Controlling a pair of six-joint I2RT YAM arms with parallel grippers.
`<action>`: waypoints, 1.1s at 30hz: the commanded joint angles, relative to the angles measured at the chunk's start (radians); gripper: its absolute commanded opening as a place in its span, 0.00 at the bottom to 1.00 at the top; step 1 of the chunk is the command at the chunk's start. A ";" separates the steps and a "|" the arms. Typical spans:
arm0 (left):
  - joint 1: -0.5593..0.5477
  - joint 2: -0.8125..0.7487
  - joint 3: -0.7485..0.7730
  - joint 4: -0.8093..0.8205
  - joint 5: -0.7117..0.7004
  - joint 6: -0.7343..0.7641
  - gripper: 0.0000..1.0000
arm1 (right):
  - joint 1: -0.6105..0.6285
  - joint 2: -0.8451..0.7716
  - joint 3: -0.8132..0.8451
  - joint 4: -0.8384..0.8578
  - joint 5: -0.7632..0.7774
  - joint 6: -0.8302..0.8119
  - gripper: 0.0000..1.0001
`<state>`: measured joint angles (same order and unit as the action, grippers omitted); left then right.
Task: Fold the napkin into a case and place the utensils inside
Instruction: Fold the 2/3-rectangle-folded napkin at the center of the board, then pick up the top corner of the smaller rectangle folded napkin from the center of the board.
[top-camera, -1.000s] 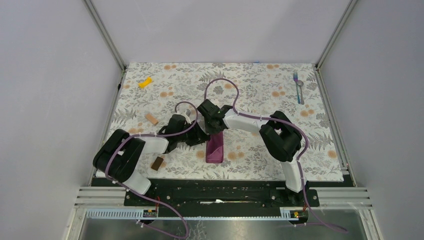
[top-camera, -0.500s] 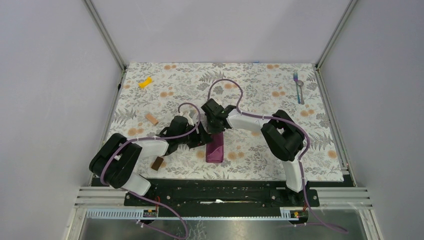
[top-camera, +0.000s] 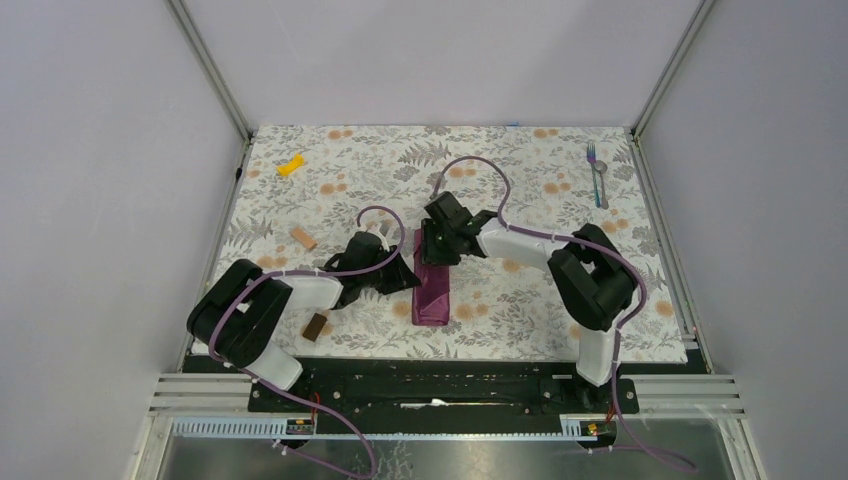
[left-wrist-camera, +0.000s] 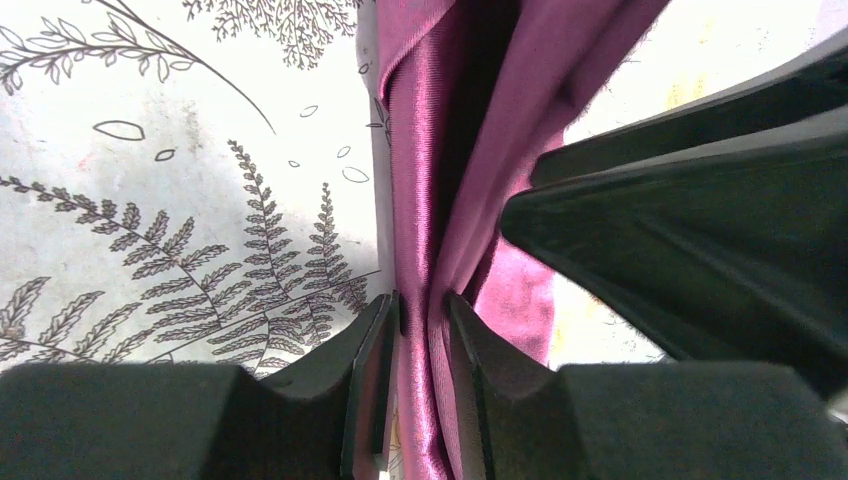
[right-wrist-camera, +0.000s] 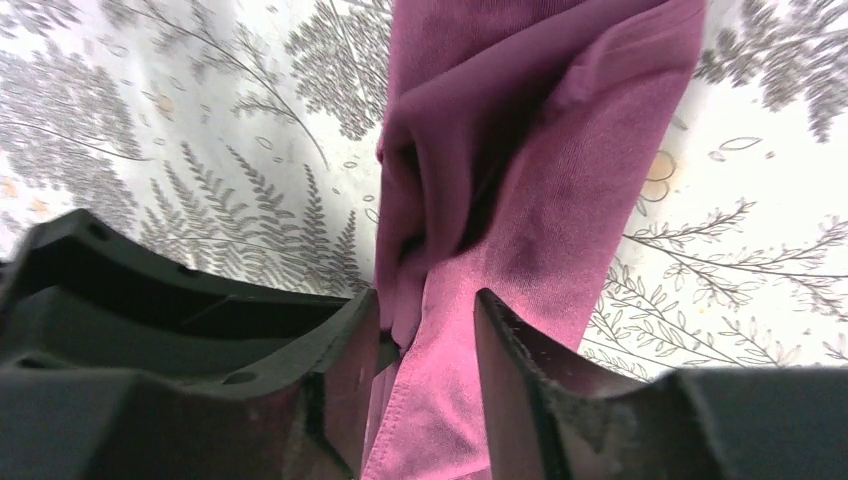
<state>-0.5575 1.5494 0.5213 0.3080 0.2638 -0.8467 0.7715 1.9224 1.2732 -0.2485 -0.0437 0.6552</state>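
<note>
The napkin (top-camera: 432, 292) lies a little below the middle of the overhead view as a slim plum strip running up and down the frame, on the floral tablecloth (top-camera: 540, 300). It is narrow but not yet a tidy case: both wrist views show loose layers bunched into a raised ridge along it. A second ago the strip's upper end was hidden under the right gripper (top-camera: 436, 256). That gripper has since shifted slightly up and to the right, and more of the cloth's upper end shows. In its own view its fingers (right-wrist-camera: 350, 350) now stand apart with cloth lying slack between them, so it looks to have just let go. The left gripper (top-camera: 408, 276) is still beside the strip's upper left edge, and its wrist view shows the jaws closing on a thin upright pleat of the napkin. This reads as a handover, with the left claw about to grip the fold and the right free. The utensils (top-camera: 597, 185) sit untouched in the upper right of the frame, well apart from the napkin, so the loading step is probably next once the fold is settled.
</note>
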 joint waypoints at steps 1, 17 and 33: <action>-0.002 0.010 -0.028 -0.040 -0.043 0.009 0.30 | -0.024 -0.092 0.007 0.071 -0.025 -0.050 0.50; -0.001 0.013 -0.015 -0.046 -0.031 0.011 0.27 | -0.043 0.020 0.125 0.056 0.035 -0.140 0.62; -0.002 -0.015 -0.009 -0.057 -0.027 0.012 0.25 | -0.041 0.085 0.181 0.029 0.099 -0.146 0.40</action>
<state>-0.5571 1.5490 0.5209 0.3031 0.2604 -0.8467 0.7319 2.0006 1.4097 -0.2070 0.0185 0.5220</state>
